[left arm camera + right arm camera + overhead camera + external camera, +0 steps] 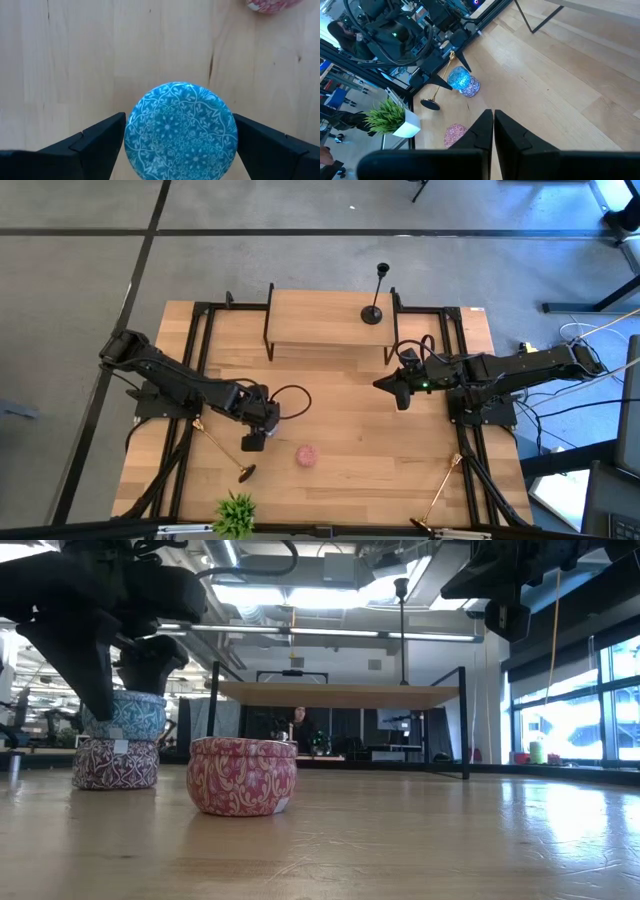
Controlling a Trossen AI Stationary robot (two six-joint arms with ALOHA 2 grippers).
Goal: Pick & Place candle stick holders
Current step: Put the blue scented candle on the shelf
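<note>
A black candle stick holder point(376, 298) stands upright on its round base on the raised wooden shelf point(320, 320) at the far side. One gold candle stick holder point(222, 450) lies flat on the table at the near left, just beside my left gripper. Another gold one point(440, 495) lies at the near right. My left gripper point(254, 442) is shut on a blue patterned tin point(180, 132), which sits on a purple tin point(115, 762). My right gripper point(400, 395) hovers shut over the table's right half, holding nothing. My left gripper has the blue tin's round side wall point(131, 140) between its two fingers, one on each opposite side. The fingers come steeply from above. The tin stays upright, lid up, with its bottom on the purple tin.
A pink patterned tin point(307, 456) stands alone near the table's middle. A small green plant in a white pot point(235, 515) is at the near edge. Black frame rails point(205, 350) run along both sides of the table. A person shows in the room beyond.
</note>
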